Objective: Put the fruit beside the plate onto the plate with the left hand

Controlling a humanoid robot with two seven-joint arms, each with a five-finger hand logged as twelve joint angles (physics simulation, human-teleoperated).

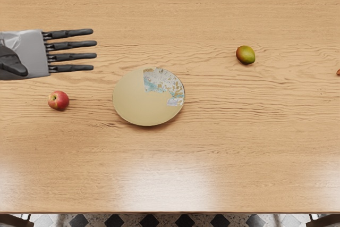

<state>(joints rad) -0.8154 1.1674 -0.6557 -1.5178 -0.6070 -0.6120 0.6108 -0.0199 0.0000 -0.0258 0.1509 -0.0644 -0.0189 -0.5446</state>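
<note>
Here's the left hand [37, 54], in from the left edge over the far-left part of the wooden table [212, 158]. Its four fingers [71, 44] are stretched out dead straight, side by side, pointing right across the boards, and they grasp nothing at all. The thumb shows only as a dark shape at the palm's near edge. Just below the hand in the picture, nearer to us, sits the red apple [58, 100], alone on the wood and clear of those fingers. To its right lies the round cream plate [130, 102] (a patch of blue and white pattern on its upper right part). The apple is near it but not touching, with a strip of bare table between them. Off to the right and farther back rests a green-and-red mango [245, 55], well apart from the plate. At the very right edge there's a reddish sliver [338, 72], too cut off to name
</note>
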